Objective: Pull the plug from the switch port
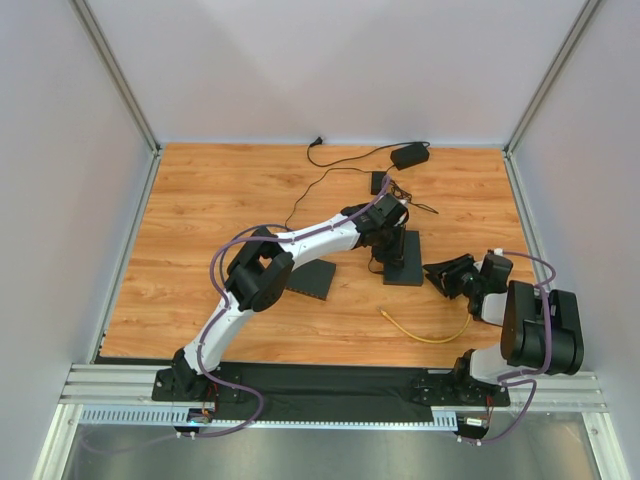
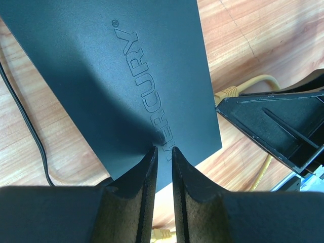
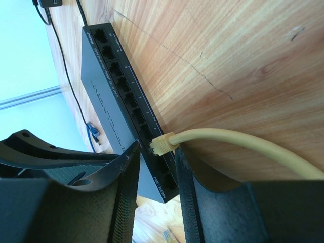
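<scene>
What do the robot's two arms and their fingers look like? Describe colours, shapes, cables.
Both the left arm and right arm have white links with black joints, and purple cables loop along them. The fingers are black, flat and tapering, with rough inner faces.

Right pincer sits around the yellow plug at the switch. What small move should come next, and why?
Probably close the right pincer onto the yellow plug. The plug is seated in a port of the switch, the fingers stand on either side of it with some gap left, and the left pincer rests on the switch top, seemingly bracing it.
</scene>
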